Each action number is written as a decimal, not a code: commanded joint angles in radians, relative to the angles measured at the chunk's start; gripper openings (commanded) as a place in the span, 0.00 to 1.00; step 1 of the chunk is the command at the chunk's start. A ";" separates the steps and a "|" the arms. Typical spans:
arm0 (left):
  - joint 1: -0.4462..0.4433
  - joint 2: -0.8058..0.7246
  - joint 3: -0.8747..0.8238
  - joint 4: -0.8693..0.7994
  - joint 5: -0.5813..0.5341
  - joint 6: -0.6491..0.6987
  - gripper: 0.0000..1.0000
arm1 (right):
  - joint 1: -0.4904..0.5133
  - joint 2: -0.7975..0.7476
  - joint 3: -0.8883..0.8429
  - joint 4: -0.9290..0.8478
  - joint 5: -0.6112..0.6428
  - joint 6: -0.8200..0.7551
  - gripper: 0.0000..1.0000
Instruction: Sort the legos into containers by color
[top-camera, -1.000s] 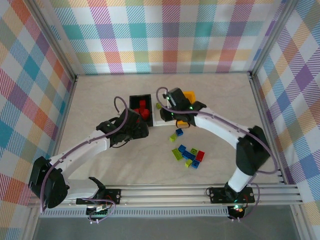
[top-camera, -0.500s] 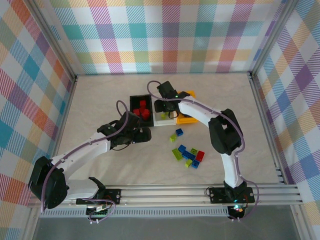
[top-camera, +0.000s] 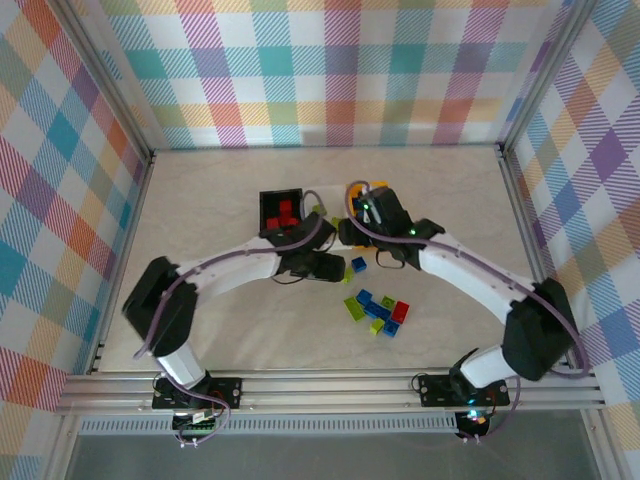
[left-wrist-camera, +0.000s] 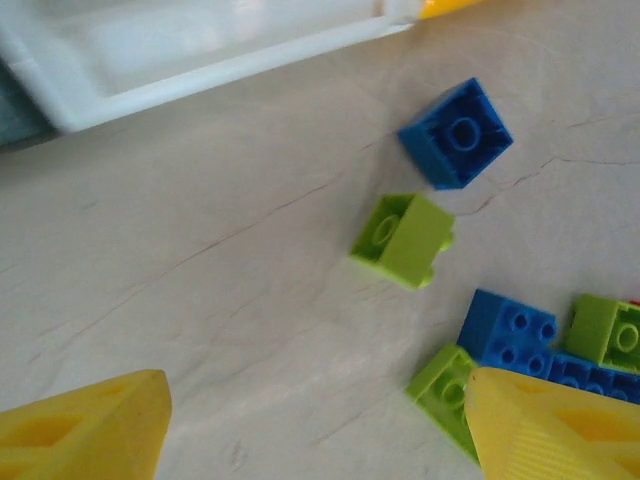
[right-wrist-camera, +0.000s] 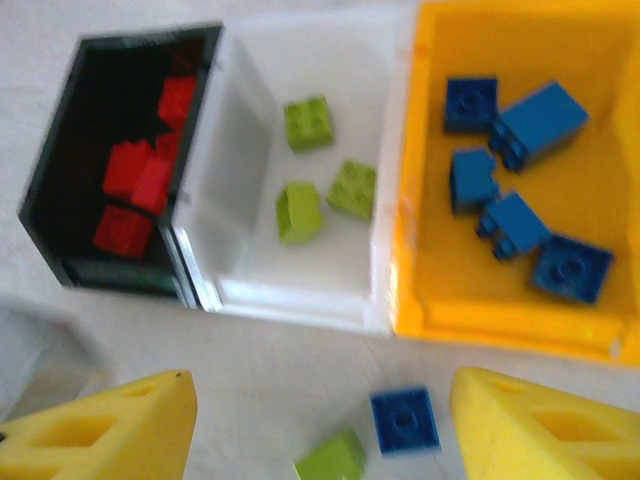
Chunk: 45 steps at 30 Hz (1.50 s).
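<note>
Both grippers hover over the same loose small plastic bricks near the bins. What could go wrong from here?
The left gripper and right gripper, both open, hang over the same lime green square plastic brick and blue square plastic brick; they may collide.
The two bricks lie close together, so a grasp could knock the neighbour away.
</note>
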 joint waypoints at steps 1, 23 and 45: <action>-0.025 0.113 0.100 -0.041 -0.006 0.050 0.76 | -0.012 -0.097 -0.091 0.003 0.005 0.047 0.68; -0.060 0.321 0.303 -0.160 -0.094 0.127 0.30 | -0.065 -0.319 -0.211 -0.020 0.035 0.062 0.69; 0.160 0.461 0.749 -0.296 -0.232 0.068 0.21 | -0.071 -0.357 -0.281 -0.047 -0.010 0.101 0.71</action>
